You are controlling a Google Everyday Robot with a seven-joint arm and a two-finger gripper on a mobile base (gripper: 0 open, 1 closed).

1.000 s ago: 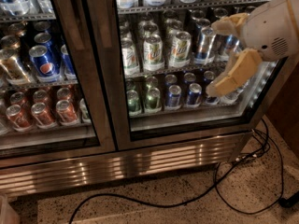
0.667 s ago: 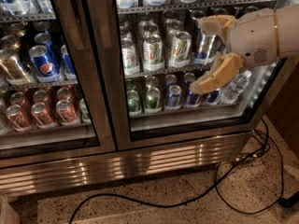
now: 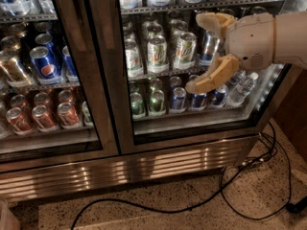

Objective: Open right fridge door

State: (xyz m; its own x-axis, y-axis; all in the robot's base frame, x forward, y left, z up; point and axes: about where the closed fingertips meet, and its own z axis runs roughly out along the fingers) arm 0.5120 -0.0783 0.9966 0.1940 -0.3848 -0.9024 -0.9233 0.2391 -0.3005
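Observation:
The right fridge door (image 3: 192, 139) is a glass pane in a brushed steel frame, standing shut, with green and silver cans on the shelves behind it. My gripper (image 3: 197, 52) hangs in front of the right half of that glass, reaching in from the right edge of the view. It is open: one cream finger (image 3: 210, 19) sits at the upper shelf's height and the other finger (image 3: 211, 76) angles down toward the lower shelf. Nothing lies between them. I cannot make out a handle on this door.
The left door (image 3: 72, 71) fronts blue Pepsi cans and orange cans. A ribbed steel kick plate (image 3: 144, 169) runs under both doors. Black cables (image 3: 230, 176) loop over the speckled floor at the lower right, near a dark wall edge (image 3: 292, 114).
My gripper has slid left across the right door's glass, from the door's right edge toward its middle. The door has stayed shut.

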